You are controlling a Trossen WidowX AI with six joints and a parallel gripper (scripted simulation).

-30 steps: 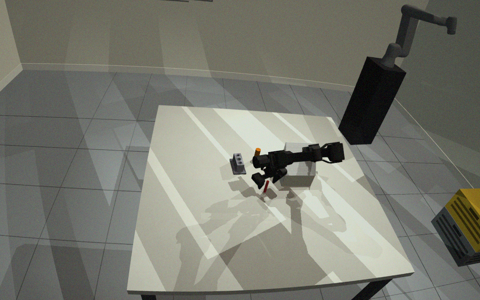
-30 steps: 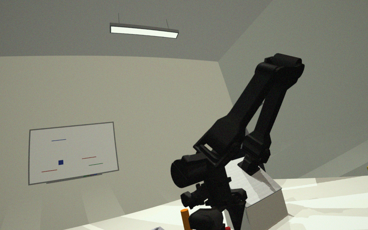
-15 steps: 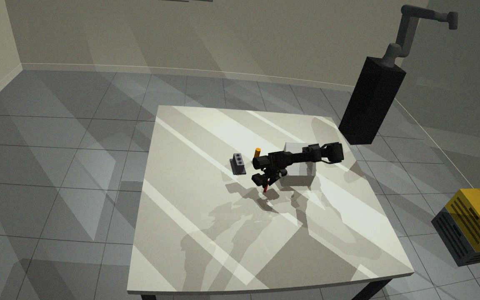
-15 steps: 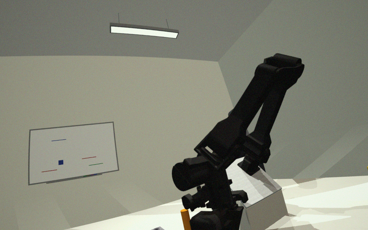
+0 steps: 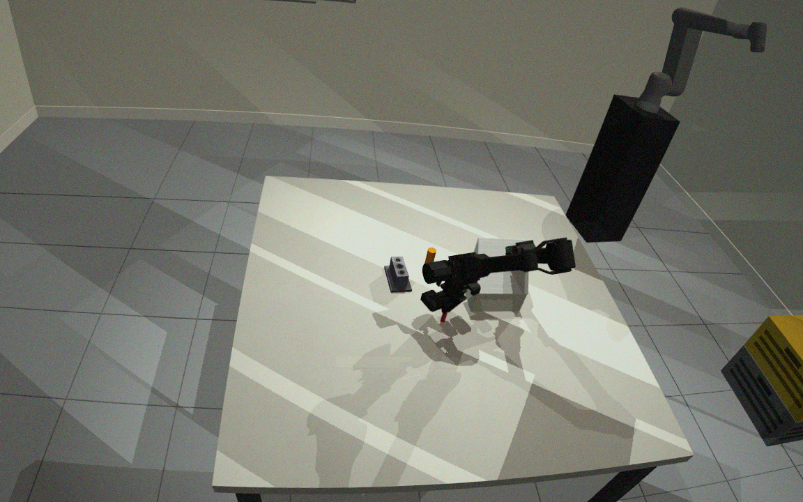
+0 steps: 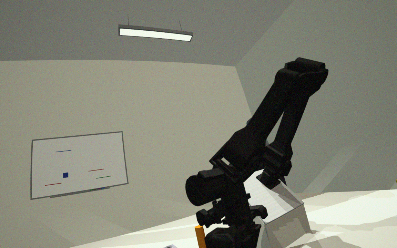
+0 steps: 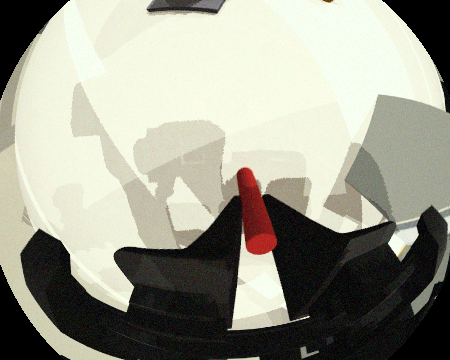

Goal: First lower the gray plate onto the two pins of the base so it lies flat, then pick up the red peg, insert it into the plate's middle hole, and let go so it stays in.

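Observation:
My gripper (image 5: 443,310) (image 7: 251,202) is shut on the red peg (image 5: 442,317) (image 7: 257,215), which stands roughly upright between the fingertips, its top end above them in the wrist view. The peg's lower end is at or just above the table; I cannot tell which. The gray plate (image 5: 399,269) is a block with three holes in a row in its top. It sits on the dark base (image 5: 399,289) left of my gripper in the top view, and looks level. The pins are not distinct. The base's edge (image 7: 185,7) shows at the top of the wrist view.
An orange cylinder (image 5: 431,255) (image 6: 200,236) stands between the base and my arm, behind the gripper. A large light gray box (image 5: 496,303) (image 6: 286,217) (image 7: 415,155) stands right of the gripper, under the arm. The table (image 5: 292,430) extends in front. Another arm on a black pedestal (image 5: 620,168) stands beyond it.

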